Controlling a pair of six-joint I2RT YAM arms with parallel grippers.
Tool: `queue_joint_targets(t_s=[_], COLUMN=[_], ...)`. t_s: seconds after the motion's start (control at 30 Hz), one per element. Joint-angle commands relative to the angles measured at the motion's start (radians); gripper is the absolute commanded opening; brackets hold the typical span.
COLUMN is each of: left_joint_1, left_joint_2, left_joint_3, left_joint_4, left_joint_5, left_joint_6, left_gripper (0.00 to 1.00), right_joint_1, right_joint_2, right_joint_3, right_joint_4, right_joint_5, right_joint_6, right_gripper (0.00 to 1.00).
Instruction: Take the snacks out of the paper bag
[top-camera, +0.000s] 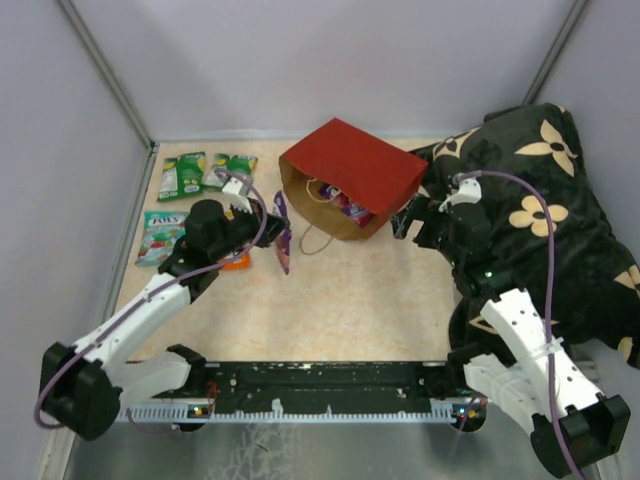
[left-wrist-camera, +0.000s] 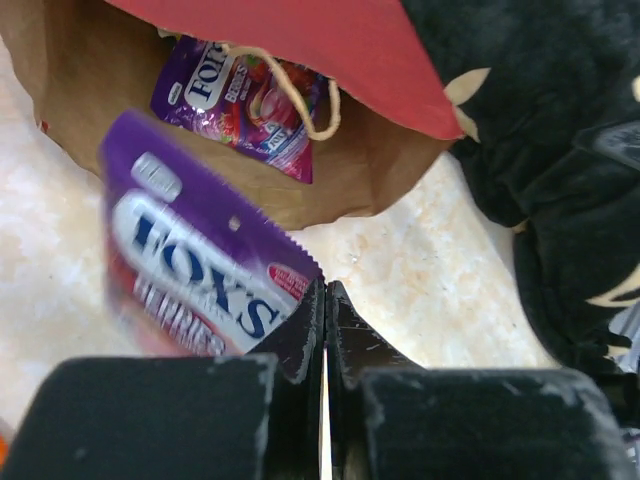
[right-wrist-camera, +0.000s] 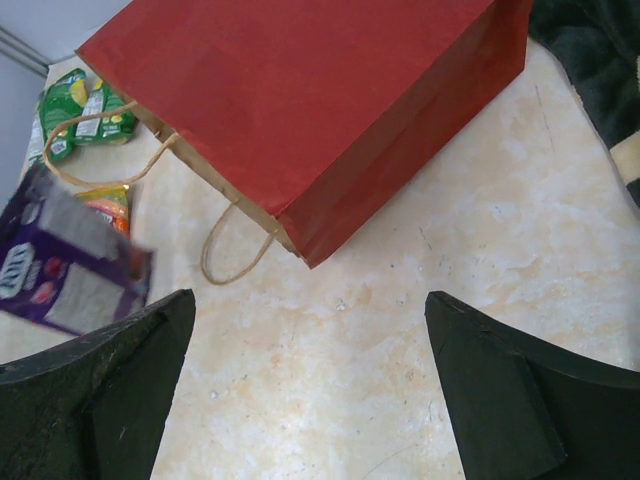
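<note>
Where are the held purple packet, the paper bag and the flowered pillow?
held purple packet (left-wrist-camera: 190, 260): left wrist view, middle of its printed front.
paper bag (top-camera: 352, 160): top view, red upper side.
flowered pillow (top-camera: 580, 225): top view, black fabric.

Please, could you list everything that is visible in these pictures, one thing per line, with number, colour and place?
paper bag: one, red outside, brown inside, lying on its side at the back middle
purple packet in the bag: one, purple, just inside the mouth
held purple packet: one, purple, in front of the bag
green packets: two, green, back left corner
pale green packet: one, left edge
orange packet: one, orange, partly under the left arm
pillow: one, black with cream flowers, right side
table: one, beige
left gripper: black, shut on the held purple packet
right gripper: black, open, empty, near the bag
</note>
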Motion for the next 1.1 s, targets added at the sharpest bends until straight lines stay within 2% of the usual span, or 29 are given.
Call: queue_joint_targets(t_s=[0.0,0.1,0.2,0.33,0.47,0.53,0.77,1.07], left_joint_1=[0.004,0.005,0.004,0.003,0.004,0.005,0.016,0.017], left_joint_2=[-0.189,-0.285,-0.313,-0.334,-0.347,-0.33,-0.113,-0.03], left_joint_3=[-0.029,0.004,0.053,0.013,-0.061,-0.095,-0.175,-0.16], left_joint_4=[-0.157,-0.241,-0.32,-0.333,-0.374,-0.352,-0.277,-0.399], left_joint_5=[0.06,0.131,0.219,0.254,0.105,0.085,0.035,-0.237], left_joint_6=[0.035,0.026,-0.006,-0.106,-0.15,-0.153,-0.148,-0.099], left_gripper=[0.0,0.0,0.0,0.0,0.0,0.0,0.0,0.0], right_joint_1=[0.007,0.007,0.008,0.014,0.016,0.016,0.016,0.016], right_joint_2=[-0.051,-0.058,-0.043,-0.041,-0.033,-0.028,-0.024,-0.038], right_joint_3=[0.026,0.045,0.072,0.077,0.075,0.074,0.087,0.071], right_joint_4=[-0.017,-0.041,-0.061,-0.051,-0.046,-0.047,-0.055,-0.063], right_joint_5=[0.025,0.058,0.059,0.058,0.059,0.062,0.053,0.062], right_joint_6=[0.013,0.023,0.018,0.028,0.03,0.024,0.009,-0.004], right_gripper=[0.99,0.99,0.99,0.99,0.99,0.99,0.99,0.99])
